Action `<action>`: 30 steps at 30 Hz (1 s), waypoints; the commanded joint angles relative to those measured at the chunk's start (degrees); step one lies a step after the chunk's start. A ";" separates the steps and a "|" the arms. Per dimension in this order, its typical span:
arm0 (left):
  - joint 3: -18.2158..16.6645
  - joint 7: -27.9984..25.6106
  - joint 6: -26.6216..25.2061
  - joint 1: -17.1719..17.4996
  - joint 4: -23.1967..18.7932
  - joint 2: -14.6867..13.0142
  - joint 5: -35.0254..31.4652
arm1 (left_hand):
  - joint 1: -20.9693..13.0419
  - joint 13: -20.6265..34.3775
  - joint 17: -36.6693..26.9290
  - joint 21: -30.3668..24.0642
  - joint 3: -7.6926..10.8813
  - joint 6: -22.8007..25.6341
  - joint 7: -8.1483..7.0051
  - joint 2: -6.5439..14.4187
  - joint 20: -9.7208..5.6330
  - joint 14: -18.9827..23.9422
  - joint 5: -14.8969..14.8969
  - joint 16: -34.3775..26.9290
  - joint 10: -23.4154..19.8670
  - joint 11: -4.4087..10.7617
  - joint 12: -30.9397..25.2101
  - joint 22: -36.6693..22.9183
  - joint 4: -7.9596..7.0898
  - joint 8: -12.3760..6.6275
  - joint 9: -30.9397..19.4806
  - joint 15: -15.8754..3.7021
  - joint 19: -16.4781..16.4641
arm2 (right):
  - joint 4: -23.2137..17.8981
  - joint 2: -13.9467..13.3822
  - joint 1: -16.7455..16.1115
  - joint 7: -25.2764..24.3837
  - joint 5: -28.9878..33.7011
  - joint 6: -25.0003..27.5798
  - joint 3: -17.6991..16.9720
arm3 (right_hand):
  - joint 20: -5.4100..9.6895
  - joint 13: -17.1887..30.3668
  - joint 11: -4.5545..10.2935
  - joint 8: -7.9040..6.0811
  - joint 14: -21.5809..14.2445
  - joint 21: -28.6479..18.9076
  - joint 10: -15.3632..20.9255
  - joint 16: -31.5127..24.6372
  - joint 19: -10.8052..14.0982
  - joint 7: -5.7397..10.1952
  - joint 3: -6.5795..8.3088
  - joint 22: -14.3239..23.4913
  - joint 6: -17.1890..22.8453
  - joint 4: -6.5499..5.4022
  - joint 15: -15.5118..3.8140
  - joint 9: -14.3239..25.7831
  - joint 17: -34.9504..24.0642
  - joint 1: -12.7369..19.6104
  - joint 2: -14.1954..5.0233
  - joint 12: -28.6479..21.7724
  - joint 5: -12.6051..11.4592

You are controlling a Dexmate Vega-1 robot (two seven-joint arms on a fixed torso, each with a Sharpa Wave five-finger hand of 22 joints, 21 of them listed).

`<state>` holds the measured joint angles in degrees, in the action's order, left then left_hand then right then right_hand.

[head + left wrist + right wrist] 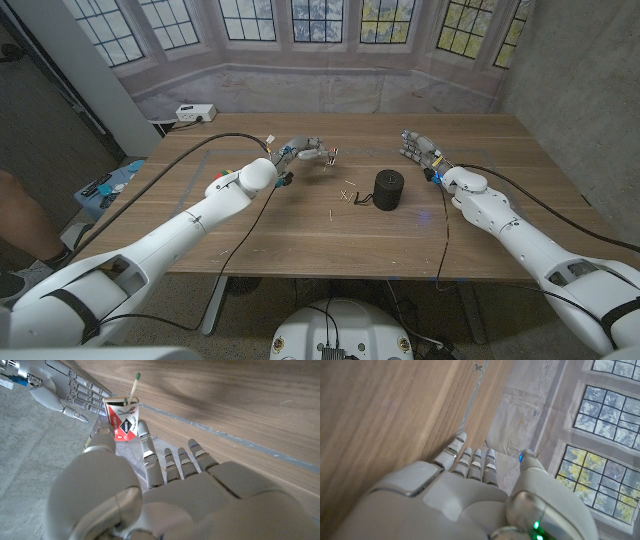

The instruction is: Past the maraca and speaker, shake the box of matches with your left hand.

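Left hand (305,152) raised above the tabletop (300,235), pinching a matchbox (122,419) between thumb and a finger, the other fingers (186,460) reaching out beside it and apart. Matchbox red and white with a black mark on its face, held upright at the fingertips in the left wrist view, drawer slid partly out, one match (133,389) with a green head sticking up from the open end. Seen from the head camera, held above the far left-centre part of the tabletop, left of the speaker (387,189) and a little farther back. Speaker black, cylindrical, upright near the tabletop's middle. Loose matches (347,194) scattered on the wood just left of the speaker, one more nearer the front. Right hand (419,149) holding nothing, fingers straight and close together, set over the far right part of the tabletop, well apart from the speaker; hovering. In the right wrist view, the same fingers (470,457) extended side by side with the thumb apart, wood grain beyond them. Right hand also visible in the left wrist view (60,385), past the matchbox. White power strip (194,112) on the tabletop's far left corner. Person's leg (20,215) at the left edge of the head view.
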<state>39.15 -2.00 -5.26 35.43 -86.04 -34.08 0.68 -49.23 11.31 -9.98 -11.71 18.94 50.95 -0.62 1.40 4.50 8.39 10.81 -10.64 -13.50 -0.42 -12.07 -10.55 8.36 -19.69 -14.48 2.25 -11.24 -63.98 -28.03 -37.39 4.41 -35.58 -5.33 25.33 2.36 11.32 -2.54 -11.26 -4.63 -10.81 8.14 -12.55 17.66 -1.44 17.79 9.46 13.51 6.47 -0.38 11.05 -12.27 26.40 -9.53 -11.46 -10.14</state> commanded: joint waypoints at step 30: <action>-0.20 0.25 2.22 1.75 -5.41 -0.90 -0.14 | -0.30 0.29 -0.21 -0.37 -0.31 0.32 0.34 0.81 0.21 0.13 0.24 0.00 0.04 -0.06 -0.15 -0.25 0.10 0.10 -0.31 0.24 0.16 | -9.52 -2.02 -4.69 -2.47 -0.41 -2.81 -2.03 | 0.26 0.28 -0.40 -0.23 -0.25 -0.10 0.48 -0.26 0.74 -0.31 0.10 0.20 0.73 0.09 0.55 0.19 -0.12 0.65 0.19 -0.26 0.04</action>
<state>39.30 -2.13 -4.31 36.66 -90.76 -34.65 0.49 -49.14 11.31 -9.98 -11.71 18.71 50.95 -0.62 1.50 4.50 8.39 10.81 -10.64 -13.50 -0.41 -12.07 -10.55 8.61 -19.69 -14.52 2.25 -11.25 -69.11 -29.46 -39.68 3.35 -35.75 -7.22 24.22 2.36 11.32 -2.75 -11.26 -4.83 -10.81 8.36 -12.55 17.66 -1.74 17.79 9.46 13.82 6.47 -0.18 11.05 -12.27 26.64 -9.29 -11.46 -10.14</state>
